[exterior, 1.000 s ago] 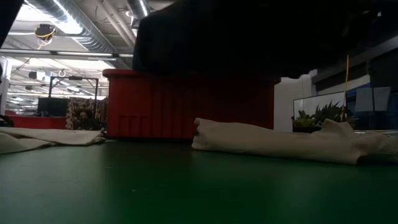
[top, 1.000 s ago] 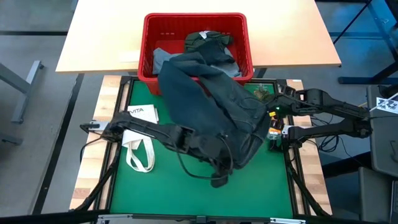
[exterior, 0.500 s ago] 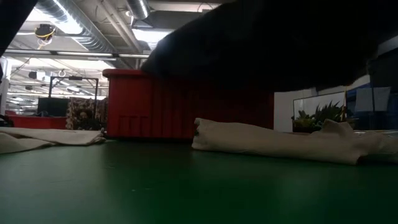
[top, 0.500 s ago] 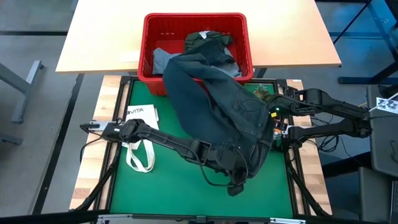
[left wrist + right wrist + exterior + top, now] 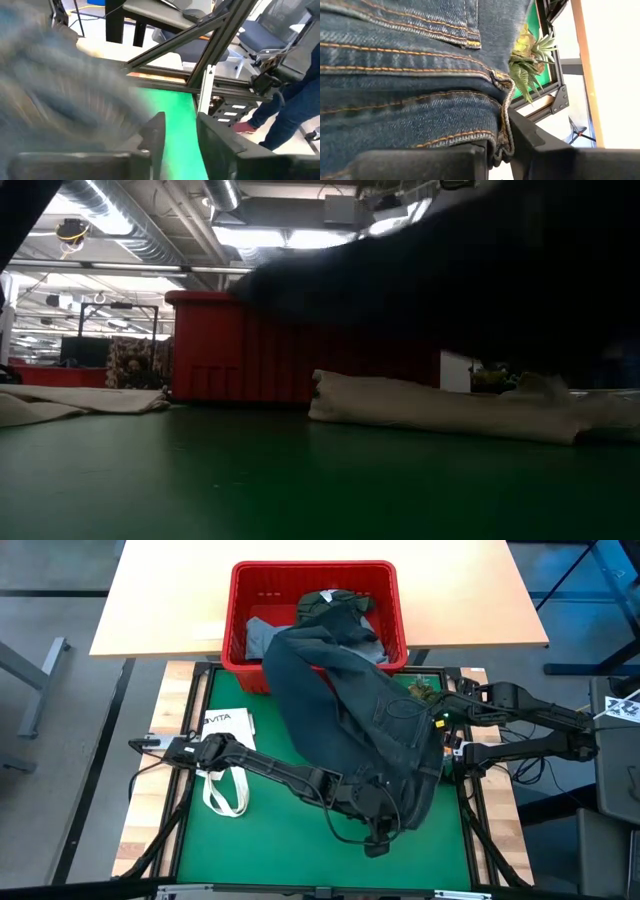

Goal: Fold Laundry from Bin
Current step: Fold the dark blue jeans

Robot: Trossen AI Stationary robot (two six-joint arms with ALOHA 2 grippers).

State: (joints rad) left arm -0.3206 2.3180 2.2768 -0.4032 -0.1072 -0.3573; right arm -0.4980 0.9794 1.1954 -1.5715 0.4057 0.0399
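Observation:
Dark navy jeans (image 5: 360,710) drape from the red bin's (image 5: 240,620) near rim down across the green mat toward the right. Their near end sags by my left gripper (image 5: 382,830). That gripper is open, and bare mat shows between its fingers (image 5: 180,125); blurred denim (image 5: 65,95) lies beside one finger. My right gripper (image 5: 438,730) stands at the jeans' right side, shut on them (image 5: 502,145). An olive-green piece (image 5: 335,602) and a grey piece (image 5: 262,635) lie in the bin. My left gripper has denim close against the outer side of one finger (image 5: 152,135); whether they touch, I cannot tell. My right gripper pinches a stitched, folded edge of the jeans (image 5: 504,120) between its two fingers, coming from the side. The denim hangs from there, its far part resting on the bin's rim.
A white tote bag (image 5: 225,765) with looped straps lies on the mat's left side. A small green plant (image 5: 420,690) stands at the mat's far right corner. The black frame rail (image 5: 470,810) runs along the mat's right edge. A person's legs (image 5: 285,105) show beyond the table.
My left gripper has gone down and toward the table's right and near edges, taking the jeans' near end with it. That end has since spread farther right and sagged lower over the mat. The part on the bin's rim has stayed put.

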